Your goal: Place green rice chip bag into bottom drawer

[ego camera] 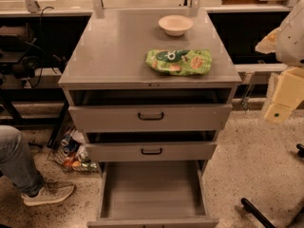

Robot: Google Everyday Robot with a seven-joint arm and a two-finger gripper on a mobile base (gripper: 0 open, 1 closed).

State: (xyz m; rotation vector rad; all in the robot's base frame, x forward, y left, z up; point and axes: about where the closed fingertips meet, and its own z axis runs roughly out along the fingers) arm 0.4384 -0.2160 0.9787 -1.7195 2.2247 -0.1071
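Arm [293, 32]: white and bulky, enters at the 3 o'clock edge, mostly cut off by the view.
Hand [280, 103]: cream-yellow, hangs below the arm toward 4 o'clock, angled downward, held in the air.

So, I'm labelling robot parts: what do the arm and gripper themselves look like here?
At the right edge, the arm is a rounded white shell with a tan patch on its left side. Just below, the gripper is a pale yellow, blocky piece with a small green dot near its lower end. No cables or lettering show on either.
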